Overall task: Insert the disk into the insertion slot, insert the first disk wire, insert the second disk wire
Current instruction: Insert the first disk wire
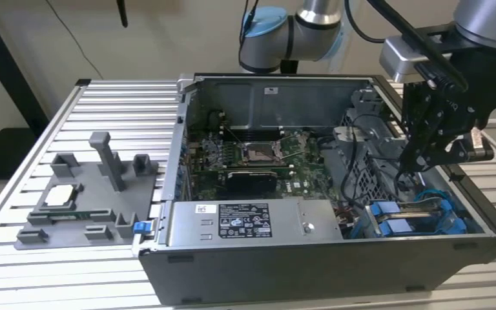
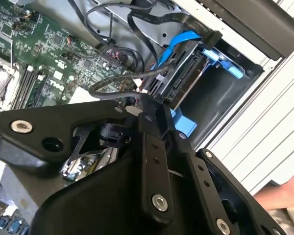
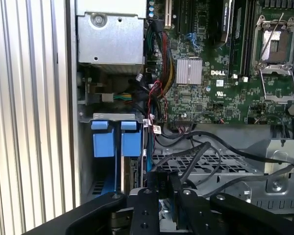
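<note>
**Entry: disk seated in drive bay, wire connector at the gripper**

Location. The disk (image 3: pixel 131 147) is lodged in the drive bay at the near corner of the case (image 1: pixel 317 271), toward the exterior view's right. It sits just beside a second blue carrier (image 3: pixel 102 142). It is taken for the task's own only because it is the nearer of the two to the gripper (image 3: pixel 165 192). Insertion is judged done, and a wire step is judged to be in hand.

Handling. The connector (image 3: pixel 161 182) is best kept square to the disk's rear port, with its key matched, and pressed straight in without twist. The loose cables (image 3: pixel 201 156) are to be kept out of the path.

Appearance. A bright blue front tab is seen, with a thin grey metal edge behind it. The label is hidden.

Tool. The gripper's fingers are drawn nearly together, apparently pinched on the small black connector, and are held over the bay.

Surroundings. Farther in are the motherboard (image 1: pixel 248 155) and a labelled power supply (image 1: pixel 248 223). A grey fixture tray (image 1: pixel 84 200) stands on the slatted table (image 1: pixel 59 281), well apart at the exterior view's left.
</note>
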